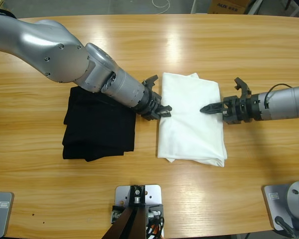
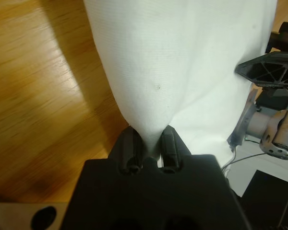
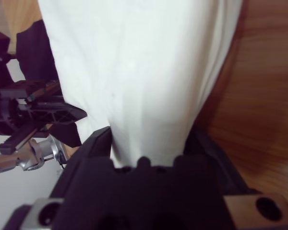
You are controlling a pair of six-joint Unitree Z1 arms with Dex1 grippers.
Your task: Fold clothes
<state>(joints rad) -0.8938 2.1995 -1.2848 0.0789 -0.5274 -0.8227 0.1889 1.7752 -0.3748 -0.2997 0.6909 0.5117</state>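
Observation:
The white T-shirt (image 1: 192, 117) lies folded into a tall rectangle at the table's middle. My left gripper (image 1: 163, 111) reaches in from the upper left to the shirt's left edge. In the left wrist view its black fingertips (image 2: 131, 148) are shut on a pinch of the white cloth (image 2: 173, 62). From the right, my right gripper (image 1: 208, 108) lies low over the shirt's right half. In the right wrist view the cloth (image 3: 139, 72) runs down into its black body, and its fingers stand apart with the fabric between them. The collar and lettering are hidden.
A folded black garment (image 1: 97, 124) lies left of the shirt, partly under my left arm's forearm (image 1: 124, 89). Bare wooden tabletop (image 1: 189, 40) stretches behind and in front of both garments. A white cable and a cardboard box show past the far edge.

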